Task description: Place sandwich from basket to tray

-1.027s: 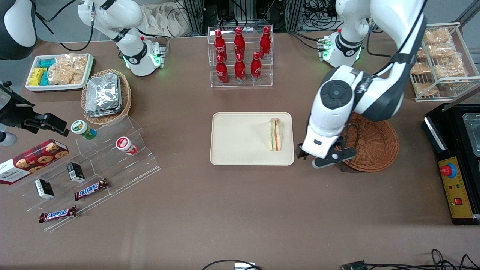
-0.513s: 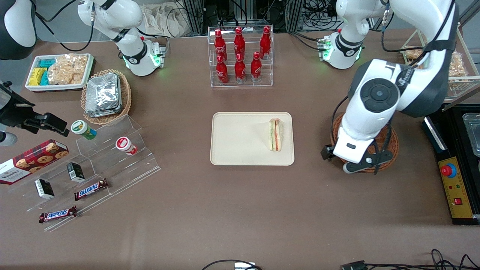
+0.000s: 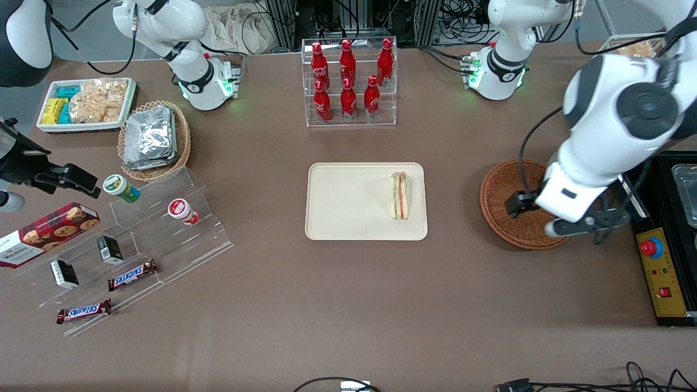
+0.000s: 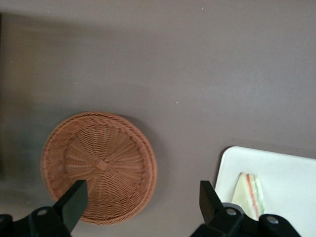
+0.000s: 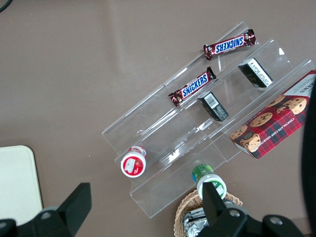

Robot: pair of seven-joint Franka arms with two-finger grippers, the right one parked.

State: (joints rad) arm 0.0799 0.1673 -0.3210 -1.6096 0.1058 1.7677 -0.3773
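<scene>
The sandwich [image 3: 401,196], a pale wedge with green and red layers, lies on the cream-beige tray [image 3: 348,207] near the tray edge that faces the basket. The dark reddish-brown wicker basket [image 3: 509,204] has nothing in it. My left gripper [image 3: 591,226] hangs above the basket's rim at the working arm's end, open and holding nothing. In the left wrist view the wide-apart gripper [image 4: 142,200] looks down on the bare basket [image 4: 98,165], the tray [image 4: 291,173] and the sandwich [image 4: 249,190].
A black control box [image 3: 659,261] with a red button sits just past the basket at the working arm's end. A clear rack of red bottles [image 3: 348,81] stands farther back than the tray. An acrylic step display [image 3: 136,239], a tan basket of foil packets [image 3: 155,139] and a white snack tray [image 3: 87,103] lie toward the parked arm's end.
My left arm has swung away from the tray, across the basket toward the working arm's end. The sandwich stays on the tray. The basket now shows almost whole.
</scene>
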